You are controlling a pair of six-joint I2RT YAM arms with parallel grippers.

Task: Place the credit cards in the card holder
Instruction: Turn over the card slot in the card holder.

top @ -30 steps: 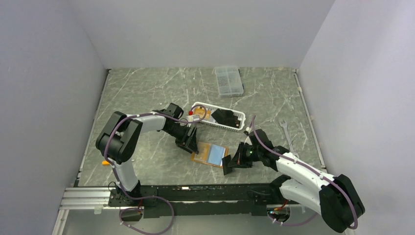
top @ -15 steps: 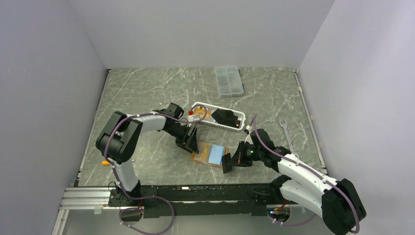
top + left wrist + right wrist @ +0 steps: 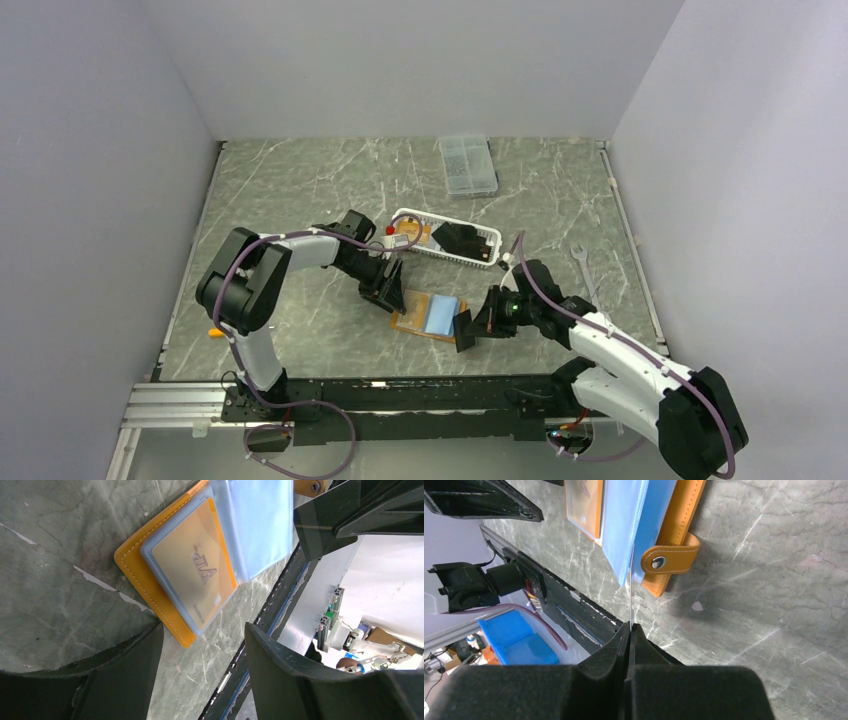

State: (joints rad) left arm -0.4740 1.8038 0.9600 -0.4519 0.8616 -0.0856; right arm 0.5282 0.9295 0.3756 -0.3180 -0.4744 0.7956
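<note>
The left pincer [image 3: 388, 292] is held low, its jaws spread well apart. The right pincer [image 3: 474, 325] is pressed shut on a thin card [image 3: 462, 331]. Both are angled inward, toward each other.

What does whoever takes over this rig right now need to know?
Left hand: open, straddling the edge of the open card holder.
Right hand: shut on a black card, its edge at the holder's blue sleeves.
Done: gold card sits in a sleeve.
Left: slide the black card in, then what look like more cards in the white basket.
</note>
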